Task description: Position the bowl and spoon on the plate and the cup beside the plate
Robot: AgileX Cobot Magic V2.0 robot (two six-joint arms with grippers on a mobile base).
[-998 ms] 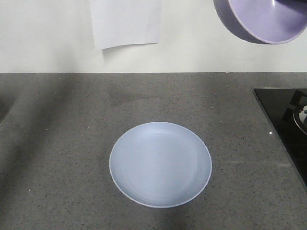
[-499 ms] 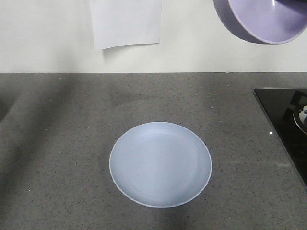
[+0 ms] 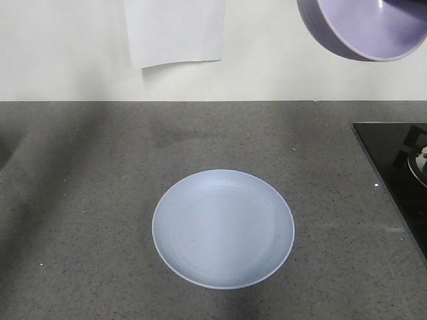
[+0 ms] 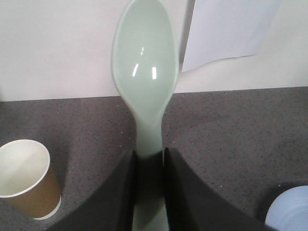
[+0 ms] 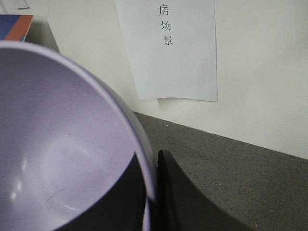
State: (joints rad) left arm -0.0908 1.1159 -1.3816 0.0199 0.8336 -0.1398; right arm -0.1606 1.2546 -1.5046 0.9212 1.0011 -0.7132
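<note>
The bowl (image 3: 363, 27) is lavender, plate (image 3: 223, 228) pale blue, spoon (image 4: 144, 62) mint, cup (image 4: 30, 182) brown.

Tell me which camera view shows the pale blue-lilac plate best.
The exterior front-facing view: the round, shallow, pale blue-lilac plastic plate lies whole and bare on the dark speckled counter. The left wrist view catches only a sliver of its edge at the picture's lower right corner. The right wrist view does not show it.

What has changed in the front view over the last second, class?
Nothing visibly changed. The bowl hangs tilted at the same spot at the top right, above the counter, and the plate lies bare in the same place on it.
</note>
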